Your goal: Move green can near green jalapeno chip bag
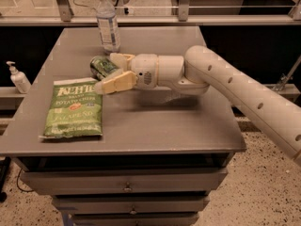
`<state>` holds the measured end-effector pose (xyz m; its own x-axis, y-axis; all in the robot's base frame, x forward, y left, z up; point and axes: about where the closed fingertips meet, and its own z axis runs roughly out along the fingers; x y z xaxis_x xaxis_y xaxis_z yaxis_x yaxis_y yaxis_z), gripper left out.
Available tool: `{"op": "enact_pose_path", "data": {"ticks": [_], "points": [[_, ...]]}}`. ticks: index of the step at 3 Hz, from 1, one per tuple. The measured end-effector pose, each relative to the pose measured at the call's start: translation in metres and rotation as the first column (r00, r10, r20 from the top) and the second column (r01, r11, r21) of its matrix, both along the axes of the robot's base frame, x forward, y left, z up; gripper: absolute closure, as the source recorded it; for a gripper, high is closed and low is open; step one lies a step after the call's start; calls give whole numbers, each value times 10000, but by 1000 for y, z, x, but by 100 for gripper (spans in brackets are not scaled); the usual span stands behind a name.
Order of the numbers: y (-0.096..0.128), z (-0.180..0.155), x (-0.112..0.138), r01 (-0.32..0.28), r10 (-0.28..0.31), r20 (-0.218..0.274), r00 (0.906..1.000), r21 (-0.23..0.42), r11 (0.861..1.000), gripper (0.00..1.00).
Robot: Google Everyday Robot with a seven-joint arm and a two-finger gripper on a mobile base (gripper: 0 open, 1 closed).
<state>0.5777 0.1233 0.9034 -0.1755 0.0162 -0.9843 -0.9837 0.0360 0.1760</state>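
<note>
The green can (100,67) lies tilted on its side on the grey table, just behind the top right corner of the green jalapeno chip bag (74,107). The bag lies flat at the table's front left. My gripper (104,72) reaches in from the right. Its fingers sit on either side of the can, one in front (114,83) and one behind (120,59), wide open. The can's right end is hidden by the gripper.
A clear plastic water bottle (107,22) stands upright just behind the can and gripper. A small pump bottle (19,78) stands off the table's left side. The table top (178,121) sits over drawers, with a railing behind.
</note>
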Motion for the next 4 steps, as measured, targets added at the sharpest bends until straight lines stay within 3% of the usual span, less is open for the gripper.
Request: {"op": "enact_pose_path", "data": {"ticks": [4], "points": [[-46,6,11,1054,-1005,533,9935,-981,9896,0]]}}
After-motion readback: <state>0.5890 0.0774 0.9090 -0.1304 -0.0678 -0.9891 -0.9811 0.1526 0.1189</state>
